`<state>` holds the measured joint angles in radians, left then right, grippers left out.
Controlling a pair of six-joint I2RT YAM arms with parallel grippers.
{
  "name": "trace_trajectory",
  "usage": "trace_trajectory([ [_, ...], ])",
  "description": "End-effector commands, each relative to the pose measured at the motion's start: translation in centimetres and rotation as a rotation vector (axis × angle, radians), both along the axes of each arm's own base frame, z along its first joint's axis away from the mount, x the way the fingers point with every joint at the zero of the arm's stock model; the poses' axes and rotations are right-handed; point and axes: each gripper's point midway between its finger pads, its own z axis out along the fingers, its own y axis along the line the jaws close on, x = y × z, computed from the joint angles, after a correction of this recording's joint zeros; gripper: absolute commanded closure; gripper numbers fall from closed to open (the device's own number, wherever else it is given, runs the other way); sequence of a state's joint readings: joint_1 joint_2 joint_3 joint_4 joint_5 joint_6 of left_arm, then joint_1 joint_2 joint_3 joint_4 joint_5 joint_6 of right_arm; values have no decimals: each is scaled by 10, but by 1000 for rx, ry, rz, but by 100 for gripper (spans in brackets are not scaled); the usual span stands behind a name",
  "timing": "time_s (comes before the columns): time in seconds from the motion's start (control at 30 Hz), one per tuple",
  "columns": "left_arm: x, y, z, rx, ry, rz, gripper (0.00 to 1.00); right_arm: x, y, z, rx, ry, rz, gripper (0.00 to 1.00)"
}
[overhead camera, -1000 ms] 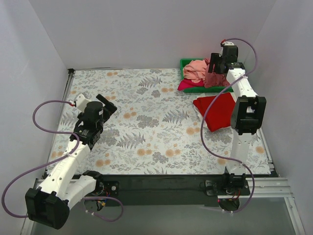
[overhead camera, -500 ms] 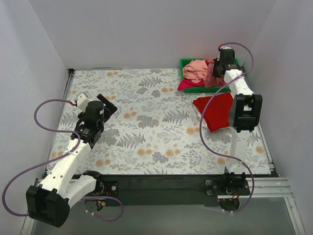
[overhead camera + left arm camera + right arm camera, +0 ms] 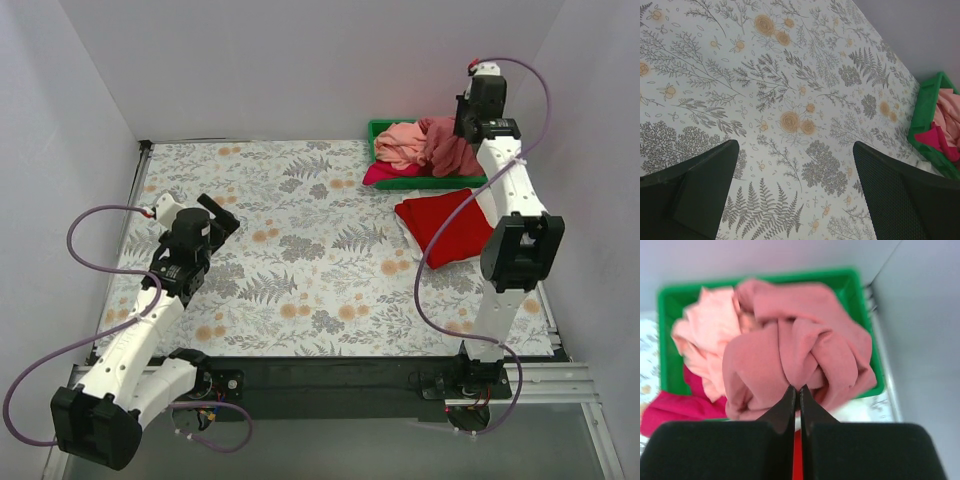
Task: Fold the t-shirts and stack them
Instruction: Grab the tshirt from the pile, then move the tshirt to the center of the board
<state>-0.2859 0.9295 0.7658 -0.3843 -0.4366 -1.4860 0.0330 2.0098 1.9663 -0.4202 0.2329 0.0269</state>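
Jaws of R gripper (image 3: 796,390) pinched tight on dusty rose t-shirt (image 3: 800,347), a bunched wad w/ thick twisted folds, over green bin (image 3: 850,277) at far R corner. Salmon pink t-shirt (image 3: 702,320) & magenta t-shirt (image 3: 670,412) lie beside it in bin. Red t-shirt (image 3: 450,225) lies on floral table (image 3: 300,250) nr bin. L gripper (image 3: 795,147) jaws wide, empty, above table

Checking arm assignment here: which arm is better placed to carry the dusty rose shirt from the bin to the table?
Right. The right fingers are shut on the dusty rose t-shirt above the green bin. The left fingers hang open over the tablecloth on the opposite side, holding nothing.
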Motion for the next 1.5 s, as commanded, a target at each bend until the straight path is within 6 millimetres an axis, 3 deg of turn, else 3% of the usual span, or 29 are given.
trace_trajectory([
  [0.0, -5, -10, 23, -50, -44, -47, 2, -36, -16, 158, -73, -340, -39, 99],
  [0.17, -10, -21, 34, -97, -66, -102, 2, -78, -18, 255, -84, -545, -39, 99],
  [0.23, -14, -27, 37, -127, -69, -129, 2, -92, -7, 276, -56, -594, 18, 99],
  [0.27, -15, -30, 39, -145, -77, -137, 2, -109, 11, 292, -22, -631, 114, 99],
  [0.37, -22, -36, 36, -186, -73, -164, 2, -143, 44, 309, 69, -675, 247, 99],
  [0.4, -25, -35, 36, -208, -76, -151, 2, -154, 68, 312, 127, -679, 339, 99],
  [0.5, -33, -34, 31, -235, -49, -134, 2, -190, 111, 323, 190, -696, 511, 99],
  [0.6, -44, -31, 28, -242, -17, -126, 2, -236, 177, 334, 286, -705, 724, 99],
  [0.67, -53, -29, 25, -250, 9, -117, 2, -257, 202, 341, 322, -717, 806, 99],
  [0.7, -56, -29, 24, -250, 15, -117, 2, -274, 225, 344, 353, -719, 876, 99],
  [0.8, -67, -26, 27, -257, 23, -117, 2, -304, 265, 352, 406, -733, 997, 99],
  [0.83, -70, -26, 28, -257, 23, -117, 2, -310, 270, 359, 414, -749, 1015, 99],
  [0.93, -81, -19, 35, -249, 23, -98, 2, -311, 292, 354, 447, -714, 1057, 99],
  [1.0, -88, -15, 39, -242, 28, -88, 2, -306, 296, 339, 480, -660, 1038, 99],
  [1.03, -90, -12, 39, -237, 31, -77, 2, -297, 301, 312, 475, -593, 1016, 99],
  [1.07, -95, -10, 38, -230, 48, -71, 2, -298, 295, 300, 471, -571, 992, 99],
  [1.13, -99, -7, 36, -229, 55, -63, 2, -280, 280, 265, 440, -514, 848, 99],
  [1.17, -101, -7, 34, -227, 62, -60, 2, -271, 270, 210, 397, -418, 767, 99],
  [1.23, -101, -8, 26, -230, 87, -62, 2, -244, 231, 148, 320, -331, 536, 99],
  [1.27, -102, -10, 23, -233, 103, -69, 2, -242, 213, 122, 305, -293, 476, 99],
  [1.3, -101, -12, 19, -235, 117, -75, 2, -241, 199, 49, 278, -144, 437, 87],
  [1.33, -102, -13, 13, -236, 138, -77, 2, -230, 165, 19, 325, -83, 315, 72],
  [1.37, -101, -17, 5, -239, 173, -83, 2, -231, 148, -6, 348, -29, 270, 61],
  [1.4, -100, -18, 1, -243, 189, -87, 2, -237, 121, -52, 377, 72, 207, 39],
  [1.43, -101, -20, -11, -244, 224, -88, 2, -241, 114, -65, 392, 103, 188, 23],
  [1.47, -99, -23, -18, -245, 249, -93, 2, -247, 107, -73, 386, 117, 181, 18],
])
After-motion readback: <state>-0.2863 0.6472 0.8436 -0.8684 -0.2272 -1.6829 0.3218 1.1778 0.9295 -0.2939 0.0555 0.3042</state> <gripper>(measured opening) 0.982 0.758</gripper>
